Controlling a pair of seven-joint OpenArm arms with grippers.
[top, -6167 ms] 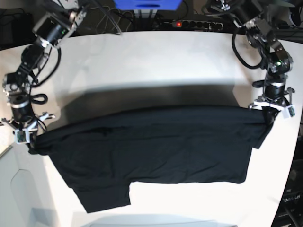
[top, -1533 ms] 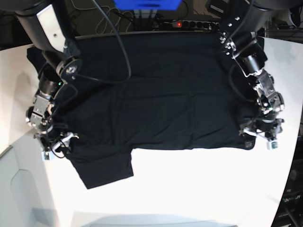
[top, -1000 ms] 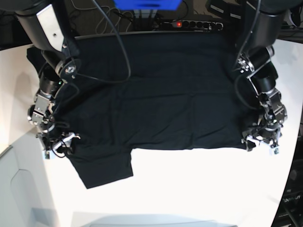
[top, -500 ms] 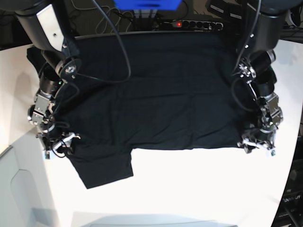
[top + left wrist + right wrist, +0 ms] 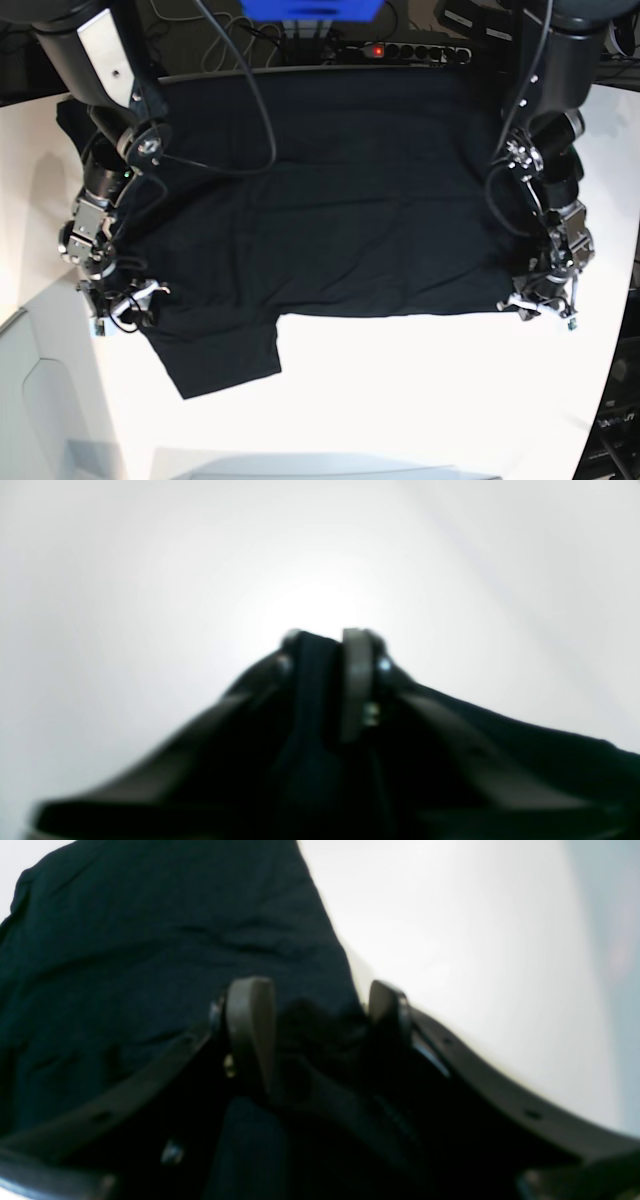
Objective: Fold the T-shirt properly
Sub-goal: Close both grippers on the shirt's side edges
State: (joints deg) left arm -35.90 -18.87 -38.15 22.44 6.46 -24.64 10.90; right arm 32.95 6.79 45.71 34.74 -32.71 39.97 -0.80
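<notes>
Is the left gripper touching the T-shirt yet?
Touching. The left wrist view shows the left gripper with its jaws pinched on a fold of the black T-shirt.

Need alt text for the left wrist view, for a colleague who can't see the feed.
Blurred close-up of the left gripper shut on a fold of the black T-shirt, which runs up between its fingertips. More of the black cloth trails off to the lower right, and behind it lies the plain white table.
</notes>
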